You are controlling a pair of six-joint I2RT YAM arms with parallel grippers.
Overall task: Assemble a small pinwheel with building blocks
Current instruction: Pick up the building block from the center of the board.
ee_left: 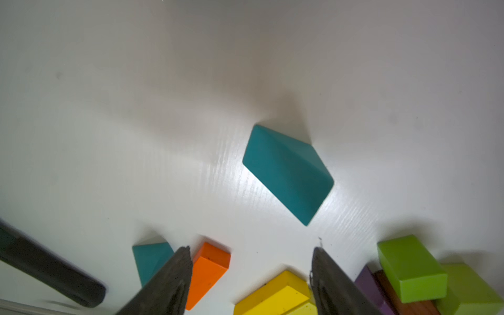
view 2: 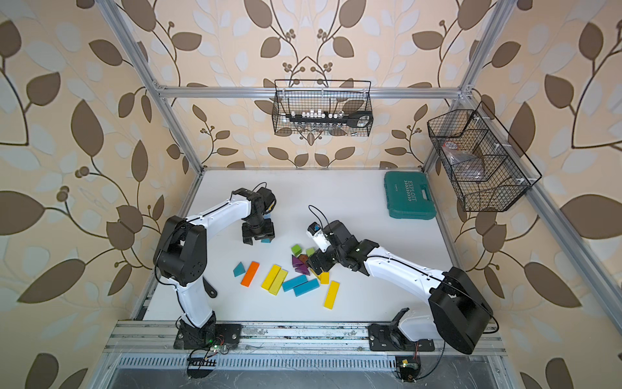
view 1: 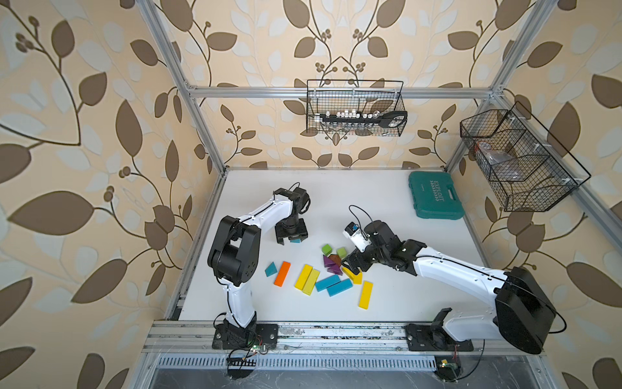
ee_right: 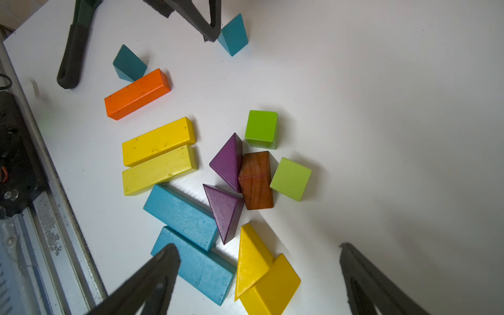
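Left jaws spread by matte teal wedge [ee_left: 286,174]; right jaws wide apart above mixed-colour blocks [ee_right: 226,212].

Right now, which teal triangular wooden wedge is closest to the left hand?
The lone teal wedge by the left hand; the other teal wedge lies beside the orange rectangular bar.

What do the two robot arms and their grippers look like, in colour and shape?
Both arms, left arm and right arm, have white link shells and black joint housings, with thin black cables running along them. The left gripper and right gripper each have two dark, tapering fingers.
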